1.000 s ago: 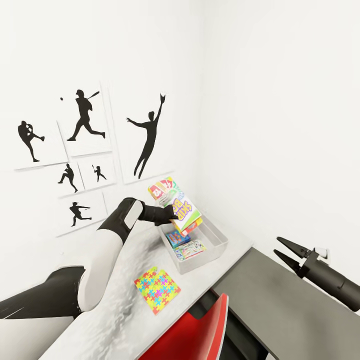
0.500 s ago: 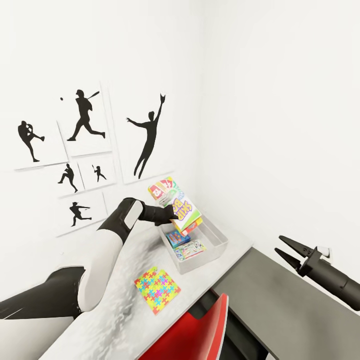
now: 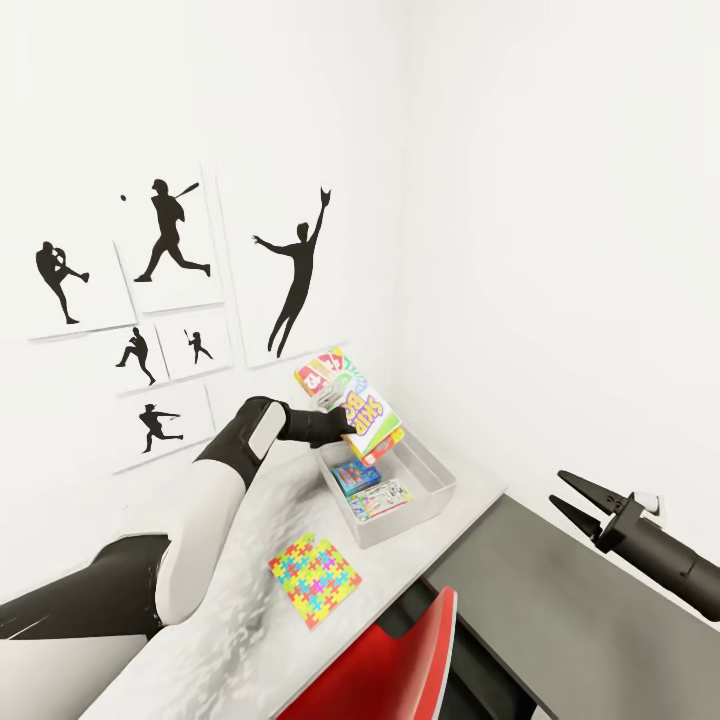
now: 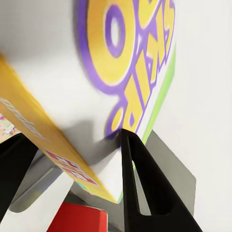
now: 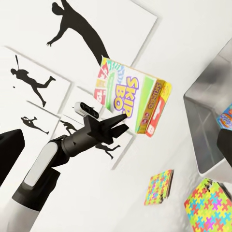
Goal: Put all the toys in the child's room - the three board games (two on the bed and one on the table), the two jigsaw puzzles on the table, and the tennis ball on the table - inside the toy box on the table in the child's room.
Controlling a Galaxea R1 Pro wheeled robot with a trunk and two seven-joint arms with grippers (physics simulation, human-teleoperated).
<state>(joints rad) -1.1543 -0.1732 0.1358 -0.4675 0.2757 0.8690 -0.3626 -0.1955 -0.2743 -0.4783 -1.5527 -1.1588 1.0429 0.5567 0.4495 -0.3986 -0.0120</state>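
Aloft, board game (image 3: 352, 405) pinched in left gripper (image 3: 340, 425), above toy box (image 3: 435, 498)

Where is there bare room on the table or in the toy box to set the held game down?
The table is bare between the left arm and the jigsaw puzzle. The toy box is crowded at its near end by two board games; its far end sits under the held board game in the left gripper.
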